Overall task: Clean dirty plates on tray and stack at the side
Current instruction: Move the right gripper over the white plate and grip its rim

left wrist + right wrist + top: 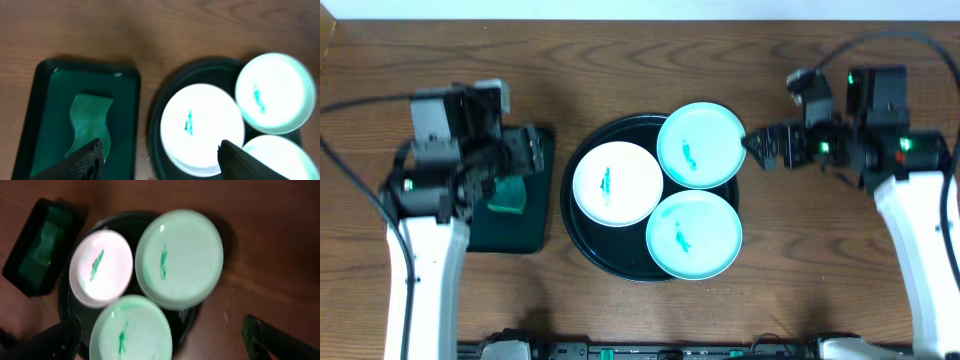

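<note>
The round black tray (582,228) sits at mid-table and holds three plates, each with a green smear. The white plate (617,183) lies at its left. One turquoise plate (700,145) lies at the upper right, overhanging the rim. The other turquoise plate (694,235) lies at the lower right. My left gripper (525,150) is open and empty, hovering over the dark-green tray. My right gripper (765,148) is open and empty, just right of the upper turquoise plate. The plates also show in the left wrist view (202,130) and the right wrist view (179,257).
A small rectangular dark-green tray (542,215) lies left of the black tray, with a green sponge (507,195) on it; the sponge also shows in the left wrist view (90,120). Wooden table (790,270) surrounds both trays.
</note>
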{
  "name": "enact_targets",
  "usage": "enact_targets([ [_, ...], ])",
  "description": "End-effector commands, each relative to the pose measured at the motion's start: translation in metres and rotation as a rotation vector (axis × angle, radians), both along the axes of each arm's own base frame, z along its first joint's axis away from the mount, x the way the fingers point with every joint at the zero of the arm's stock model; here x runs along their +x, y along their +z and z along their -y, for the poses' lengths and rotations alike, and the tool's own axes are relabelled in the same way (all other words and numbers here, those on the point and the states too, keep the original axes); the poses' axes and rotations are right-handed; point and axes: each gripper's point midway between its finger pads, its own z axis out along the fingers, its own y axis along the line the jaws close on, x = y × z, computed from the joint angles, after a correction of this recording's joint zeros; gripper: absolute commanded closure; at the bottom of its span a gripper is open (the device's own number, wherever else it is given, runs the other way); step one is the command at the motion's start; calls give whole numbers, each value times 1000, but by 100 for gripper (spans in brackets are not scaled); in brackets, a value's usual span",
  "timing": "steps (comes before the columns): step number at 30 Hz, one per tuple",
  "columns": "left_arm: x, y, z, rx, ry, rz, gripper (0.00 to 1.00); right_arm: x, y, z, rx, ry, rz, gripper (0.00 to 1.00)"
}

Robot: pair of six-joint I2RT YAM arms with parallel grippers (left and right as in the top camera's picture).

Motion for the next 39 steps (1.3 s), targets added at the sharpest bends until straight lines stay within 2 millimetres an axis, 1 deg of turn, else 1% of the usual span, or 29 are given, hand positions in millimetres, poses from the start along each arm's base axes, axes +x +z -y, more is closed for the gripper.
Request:
enact_targets([
  [1, 7, 4, 7, -25, -49, -6, 27, 13, 14, -19, 103, 28, -2, 1],
  [2, 7, 3, 7, -25, -51, -10, 27, 13, 14, -22, 134, 21, -23, 1],
  [3, 7, 2, 8, -29, -48, -17, 27, 17, 14, -28, 165, 17, -30, 1],
  [4, 5, 0, 8, -29, -48, -27, 27, 19, 12, -32, 169, 17, -37, 5],
  [5, 2, -1, 8, -30, -48, -40, 27, 19, 8, -37, 168, 29, -45, 12],
  [6, 1, -3, 8, -30, -48, -50, 27, 19, 4, -43, 165, 25, -65, 15],
  [9, -2, -4, 8, -31, -48, -61, 27, 17, -24, -69, 97, -46, -168, 15],
  [10, -2, -4, 8, -32, -48, -62, 27, 16, -29, -76, 84, -55, -187, 15],
  [11, -3, -5, 8, -32, -48, -69, 27, 14, -37, -89, 66, -60, -218, 17],
  [12, -4, -6, 8, -32, -48, -74, 27, 13, -41, -95, 56, -64, -232, 19],
  [13, -4, -6, 7, -24, -42, -74, 27, 12, -50, -104, 23, -98, -270, 25],
  [15, -4, -8, 1, 1, -23, -78, 27, 10, -63, -112, -34, -135, -316, 31],
  [18, -7, -15, -15, 78, 35, -110, 27, 8, -86, -128, -145, -154, -377, 36],
  [20, -12, -23, -29, 130, 97, -157, 27, 11, -103, -136, -202, -186, -400, 39],
  [21, -16, -28, -37, 156, 144, -190, 27, 13, -113, -138, -220, -197, -407, 39],
  [22, -18, -30, -40, 165, 159, -204, 27, 13, -119, -141, -228, -195, -414, 40],
  [23, -20, -38, -44, 180, 184, -243, 27, 12, -132, -146, -244, -186, -433, 43],
  [24, -21, -43, -44, 181, 183, -263, 27, 10, -144, -148, -263, -178, -454, 47],
  [26, -19, -53, -45, 175, 193, -301, 27, 6, -160, -152, -286, -167, -481, 53],
  [27, -18, -57, -45, 174, 195, -315, 27, 5, -165, -154, -294, -162, -488, 55],
  [30, -15, -71, -48, 182, 217, -362, 27, 2, -173, -162, -304, -145, -489, 60],
  [32, -12, -80, -48, 183, 214, -389, 27, 2, -176, -167, -309, -137, -480, 61],
  [34, -9, -88, -49, 185, 212, -408, 27, -1, -185, -169, -333, -131, -484, 62],
  [35, -8, -89, -49, 185, 212, -410, 27, -1, -187, -169, -337, -131, -486, 63],
  [36, -7, -91, -49, 185, 212, -413, 27, -4, -194, -169, -350, -127, -501, 65],
  [39, -4, -91, -52, 198, 220, -405, 27, -10, -202, -172, -373, -115, -513, 67],
])
